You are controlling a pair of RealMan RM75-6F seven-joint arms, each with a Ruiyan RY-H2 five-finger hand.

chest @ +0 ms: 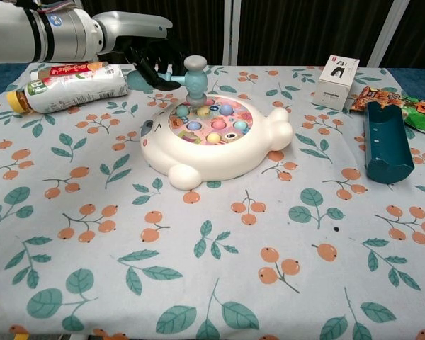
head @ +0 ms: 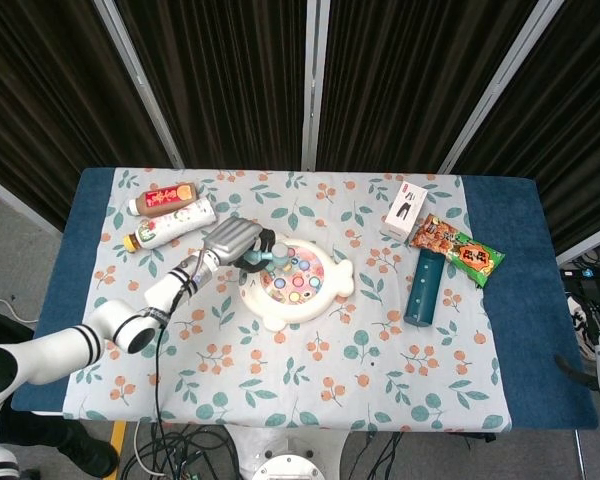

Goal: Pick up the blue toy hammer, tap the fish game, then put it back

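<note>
One blue toy hammer (chest: 192, 74), handle level, head rightward, in left hand's (chest: 150, 57) pinching fingers (chest: 153, 67).

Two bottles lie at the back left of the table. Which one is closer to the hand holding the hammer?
The white bottle with the yellow cap; it lies just beside the left hand. The brown bottle lies behind it, farther toward the table's back edge.
</note>
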